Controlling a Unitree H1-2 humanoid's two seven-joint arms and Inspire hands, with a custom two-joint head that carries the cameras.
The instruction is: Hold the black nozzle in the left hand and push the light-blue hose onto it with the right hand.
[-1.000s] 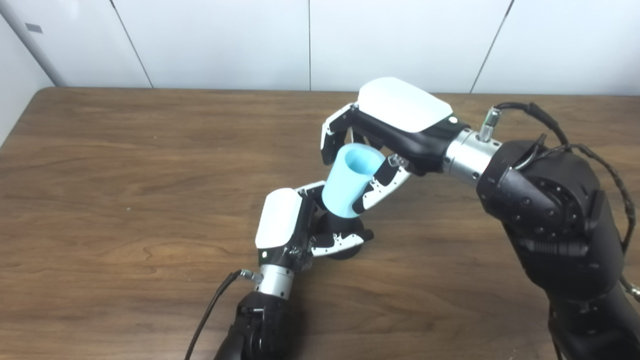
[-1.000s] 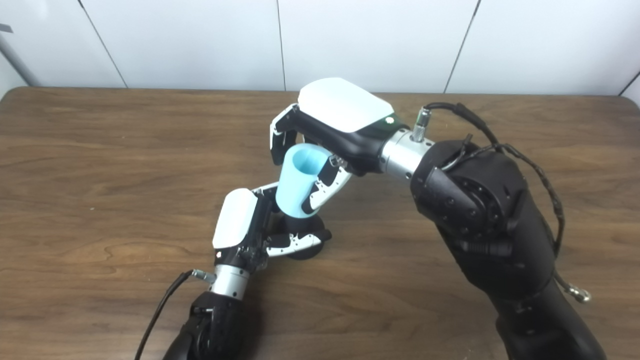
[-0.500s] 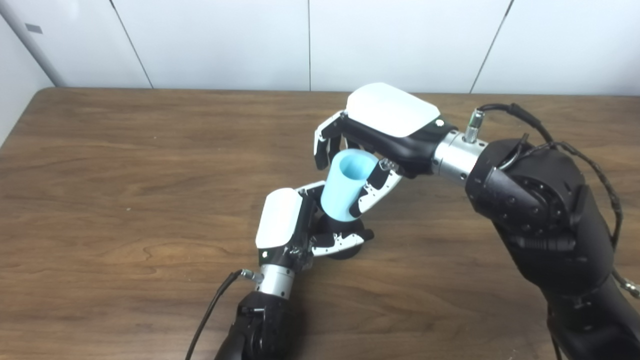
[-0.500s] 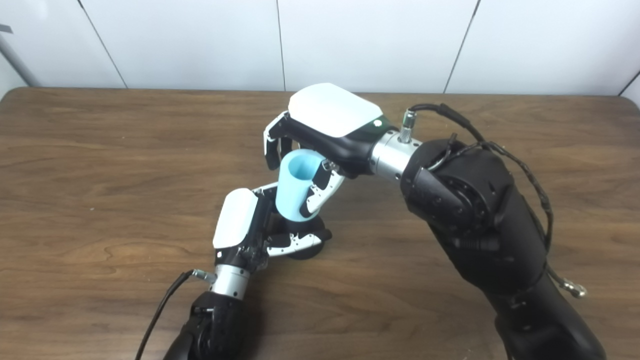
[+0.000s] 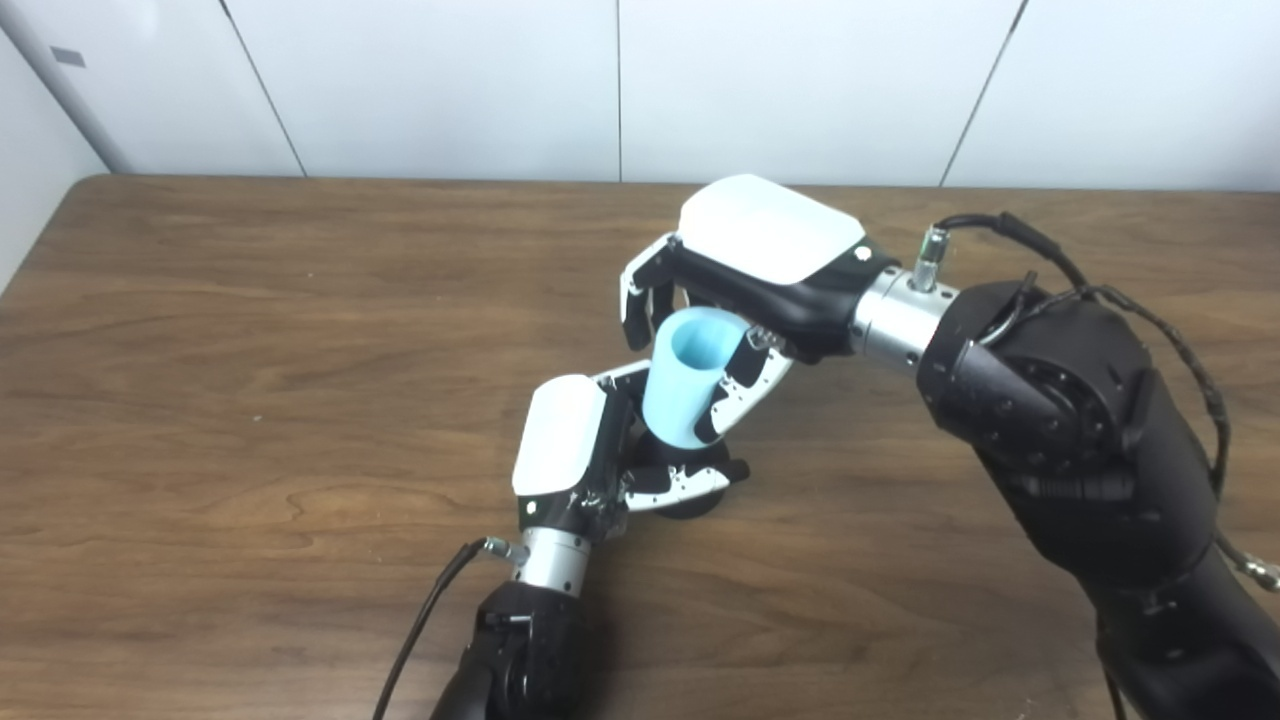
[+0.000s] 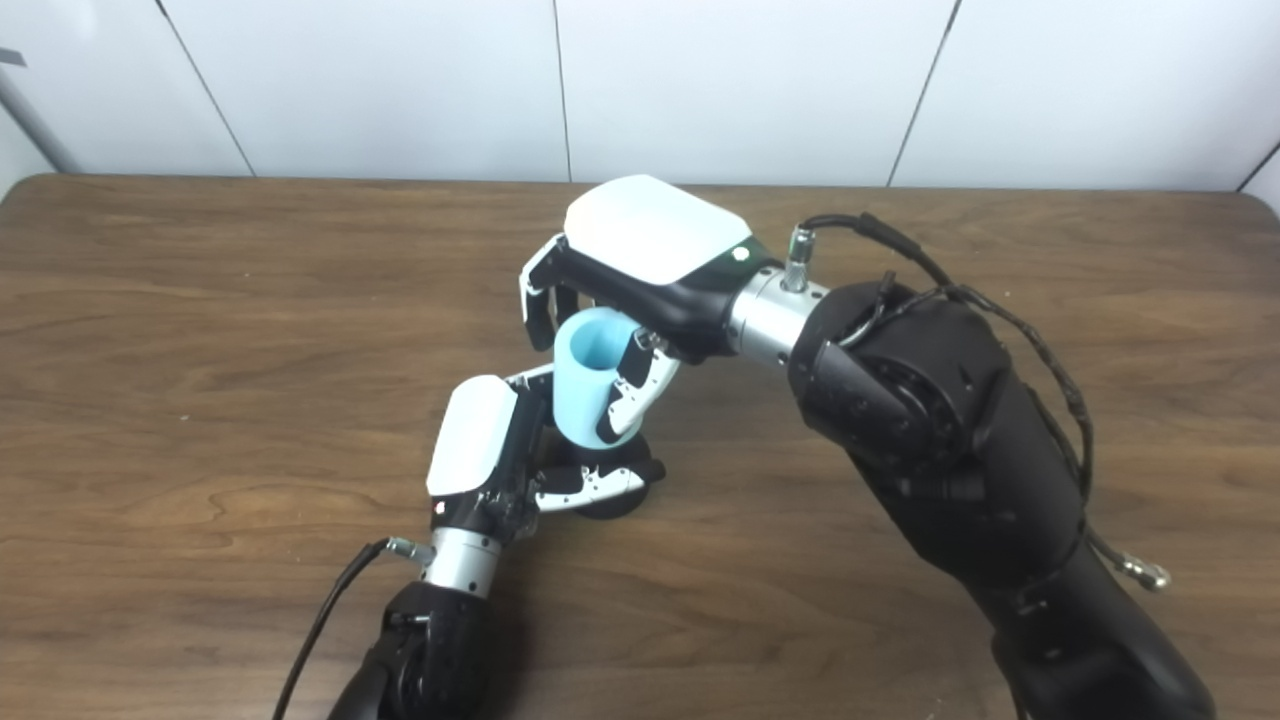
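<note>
My left hand (image 5: 575,450) rests on the brown table (image 5: 250,350), shut on the black nozzle (image 5: 690,478), of which only the round dark base shows between its fingers. Directly above it stands the light-blue hose (image 5: 685,385), a short tube, nearly upright with its open mouth facing up. My right hand (image 5: 745,270) is shut on the hose from the upper right, fingers wrapped around its sides. The hose's lower end meets the nozzle top; the joint itself is hidden by the fingers. The same hose (image 6: 590,385) and nozzle (image 6: 610,480) appear in the right eye view.
The right forearm (image 5: 1080,430), bulky and black, crosses the table's right half with a cable looping above it. A thin black cable (image 5: 420,630) trails from the left wrist toward the front edge. White wall panels stand behind the table's far edge.
My right hand has moved left and down with the hose, bringing it more upright and lower over the nozzle. The left hand has stayed put.
</note>
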